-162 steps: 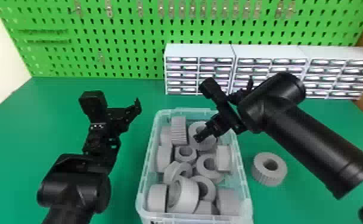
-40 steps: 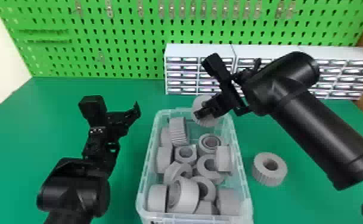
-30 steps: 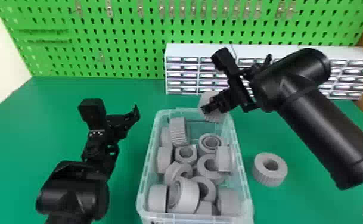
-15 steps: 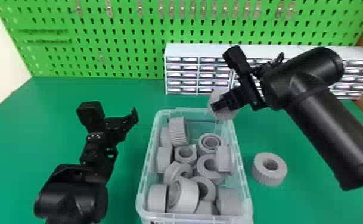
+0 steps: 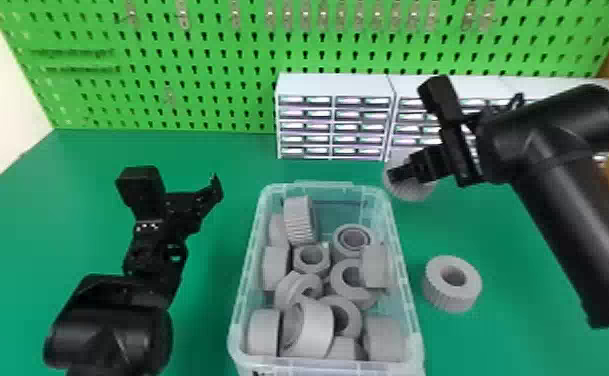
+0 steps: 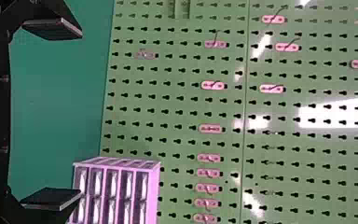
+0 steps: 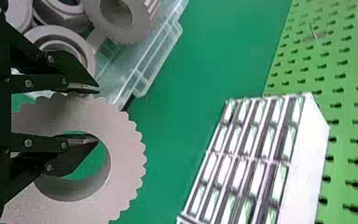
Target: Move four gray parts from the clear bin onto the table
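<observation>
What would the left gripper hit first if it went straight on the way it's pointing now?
Probably the pegboard: it lies ahead of the open left gripper, with the drawers off to one side. Depth and tilt are hard to judge, so the gripper might touch the table first.

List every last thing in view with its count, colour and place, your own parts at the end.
Clear bin: one, transparent, on the table
Binned gray parts: about a dozen, overlapping
Loose gray part: one, right of bin
Held gray part: one, in right pincer
Table: one, green, underneath
Drawer cabinets: at least two, white, table's back
Pegboard: one, green, behind
Fittings: over ten, silvery, on pegboard
Walls: cream and tan, sides
Left arm: one, black, left
Right arm: one, black, right
Pincers: two, black, left open
</observation>
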Robot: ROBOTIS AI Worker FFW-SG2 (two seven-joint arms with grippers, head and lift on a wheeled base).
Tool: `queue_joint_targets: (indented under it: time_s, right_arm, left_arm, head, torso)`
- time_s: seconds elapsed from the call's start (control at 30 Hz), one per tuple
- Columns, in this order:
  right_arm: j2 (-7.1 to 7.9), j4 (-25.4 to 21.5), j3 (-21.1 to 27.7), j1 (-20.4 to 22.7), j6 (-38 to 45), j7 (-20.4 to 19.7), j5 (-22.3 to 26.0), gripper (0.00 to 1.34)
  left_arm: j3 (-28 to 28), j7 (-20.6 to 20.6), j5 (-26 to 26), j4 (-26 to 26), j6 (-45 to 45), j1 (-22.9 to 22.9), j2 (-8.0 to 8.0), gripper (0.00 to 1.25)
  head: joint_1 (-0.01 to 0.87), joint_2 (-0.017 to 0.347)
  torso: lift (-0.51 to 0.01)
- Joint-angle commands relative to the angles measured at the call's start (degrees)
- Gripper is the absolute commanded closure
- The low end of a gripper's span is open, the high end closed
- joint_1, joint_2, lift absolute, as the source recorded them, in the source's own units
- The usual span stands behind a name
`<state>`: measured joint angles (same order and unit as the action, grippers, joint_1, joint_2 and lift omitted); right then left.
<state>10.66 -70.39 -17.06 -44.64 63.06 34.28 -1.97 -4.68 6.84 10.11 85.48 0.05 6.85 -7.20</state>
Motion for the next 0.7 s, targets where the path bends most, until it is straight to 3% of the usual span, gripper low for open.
queue_joint_targets:
  time_s: [0.0, 0.67]
  right_arm:
    - [0.41, -2.04, 3.87, 1.49, 1.19, 0.0, -2.25, 1.0]
    - [1.73, -5.11, 13.1, 6.67, 4.44, 3.43, -10.33, 1.0]
  left_arm:
    - [0.11, 0.02, -0.71, 1.45, 0.03, 0.09, 0.0, 0.09]
    - [0.37, 0.02, -0.45, 4.17, 0.12, 1.06, 0.09, 0.09]
  head:
    - [0.693, 0.072]
    - [0.693, 0.072]
  torso:
    - [-0.052]
    - [-0.052]
